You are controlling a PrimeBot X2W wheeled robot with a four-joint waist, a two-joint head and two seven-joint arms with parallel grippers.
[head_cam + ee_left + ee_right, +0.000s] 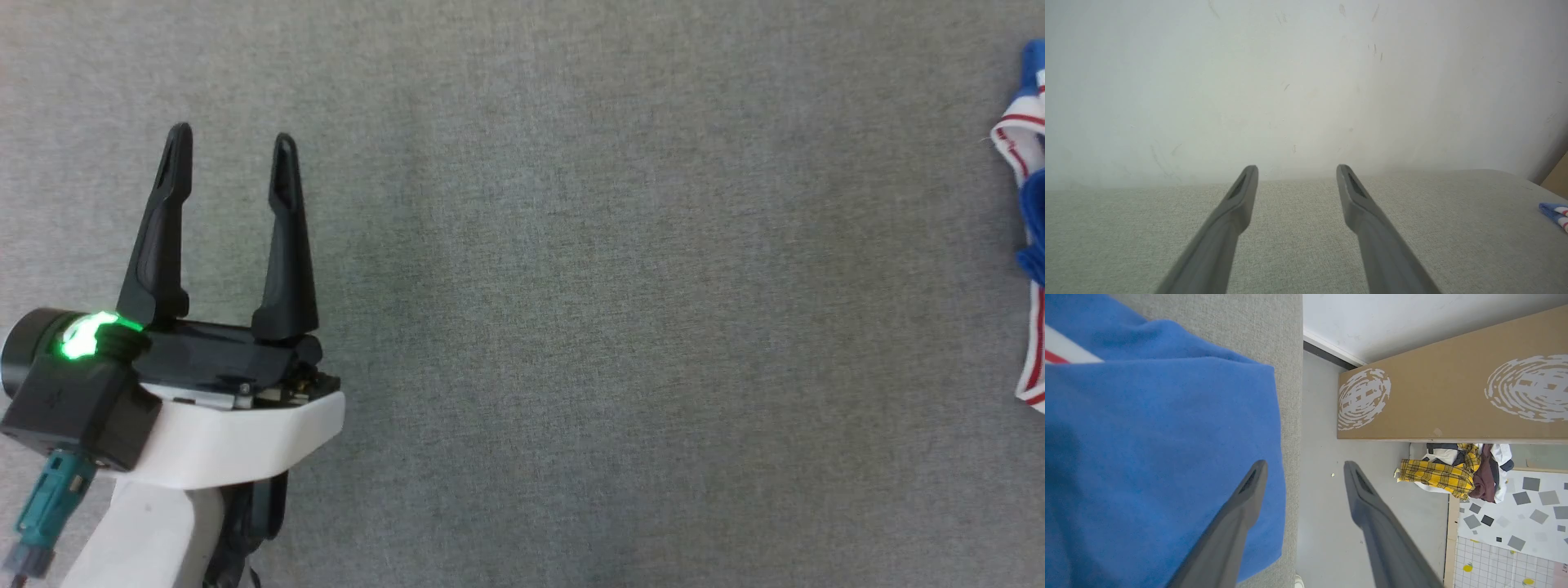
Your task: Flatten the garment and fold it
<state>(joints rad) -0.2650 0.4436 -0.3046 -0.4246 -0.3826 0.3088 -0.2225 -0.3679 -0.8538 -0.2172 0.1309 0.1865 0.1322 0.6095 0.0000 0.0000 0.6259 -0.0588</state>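
At the edge of the grey fabric worktop [1290, 375], the soft bright blue garment [1159, 437] lies beneath the wide-spread right end effector [1305, 464]; a snag could drag it off.

Head and right wrist views look down on the grey surface [612, 327]; left wrist view skims it toward a wall [1306, 81].

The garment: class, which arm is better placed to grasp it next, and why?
Probably right. The right gripper, open, hangs at the edge of the garment, one finger over the blue cloth. The left gripper, open, sits over bare grey surface, far from it.
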